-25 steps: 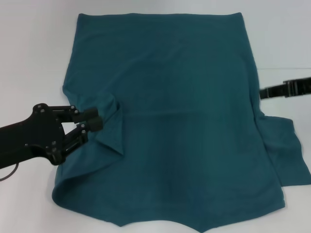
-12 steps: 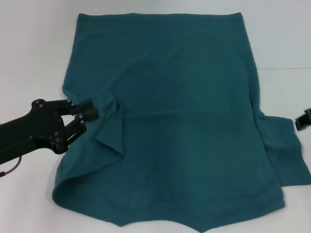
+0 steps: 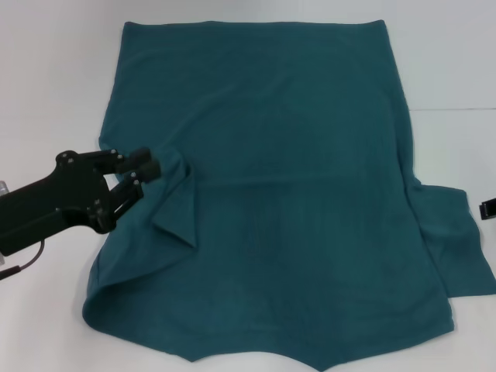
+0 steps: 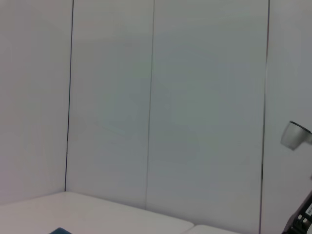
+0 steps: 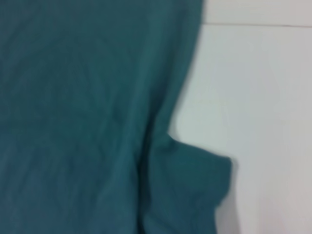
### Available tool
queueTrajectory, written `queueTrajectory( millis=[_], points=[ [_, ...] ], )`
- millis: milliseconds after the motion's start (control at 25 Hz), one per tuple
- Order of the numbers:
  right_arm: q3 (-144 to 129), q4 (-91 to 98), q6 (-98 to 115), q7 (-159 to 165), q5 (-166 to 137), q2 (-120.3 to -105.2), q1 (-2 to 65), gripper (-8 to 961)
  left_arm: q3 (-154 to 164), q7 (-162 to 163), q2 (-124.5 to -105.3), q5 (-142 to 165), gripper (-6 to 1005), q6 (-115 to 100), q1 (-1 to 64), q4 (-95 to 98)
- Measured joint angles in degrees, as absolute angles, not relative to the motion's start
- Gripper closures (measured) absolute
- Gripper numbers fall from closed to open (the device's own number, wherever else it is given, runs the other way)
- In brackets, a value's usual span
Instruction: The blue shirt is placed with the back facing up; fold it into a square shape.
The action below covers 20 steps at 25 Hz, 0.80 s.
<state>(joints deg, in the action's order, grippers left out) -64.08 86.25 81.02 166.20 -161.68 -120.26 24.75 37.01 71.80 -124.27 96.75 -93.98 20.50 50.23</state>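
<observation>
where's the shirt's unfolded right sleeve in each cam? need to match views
Head: the right sleeve of the blue shirt lies flat on the white table, right edge, lower half.
Left wrist: sleeve not in it; only a blue sliver at the bottom edge.
Right wrist: sleeve at bottom centre.
Shared landmark: the table seam.

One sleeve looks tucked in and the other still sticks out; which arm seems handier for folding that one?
Probably the right: the unfolded sleeve of the blue shirt lies on its side, with the right pincer just beside it. The left pincer sits across at the folded sleeve.
</observation>
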Motion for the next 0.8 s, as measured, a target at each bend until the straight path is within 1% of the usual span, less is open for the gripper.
queueTrajectory(
  millis=[560,800],
  points=[
    [-57.91,76.27,74.61,161.10,-158.26,-119.61,25.82,425,37.00,70.81,-124.28,94.67,812,-93.30,20.57,47.66],
    [-57.33,72.30,71.88,159.52,-158.00,-119.60,26.40,426,37.00,70.54,-124.28,94.36,812,-93.23,20.43,47.29]
  ],
)
